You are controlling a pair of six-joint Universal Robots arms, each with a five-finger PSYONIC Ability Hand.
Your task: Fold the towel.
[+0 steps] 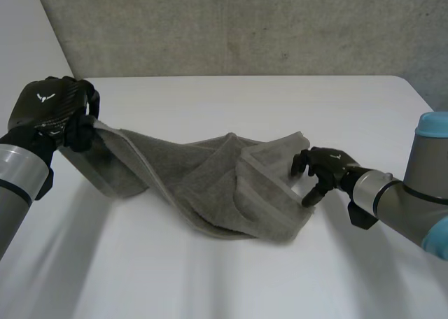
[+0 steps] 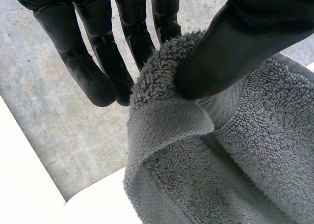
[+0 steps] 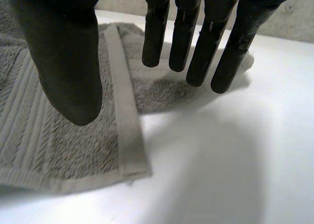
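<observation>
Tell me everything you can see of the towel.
The towel is grey terry cloth with a looped pile, ribbed stripes and a flat hem band along one end. It lies rumpled and loosely bunched across the white table, layers folded over each other. One end is lifted off the table, pinched between the thumb and fingers of the left hand. The other end lies flat, its corner under the open right hand; whether that hand touches it is unclear.
</observation>
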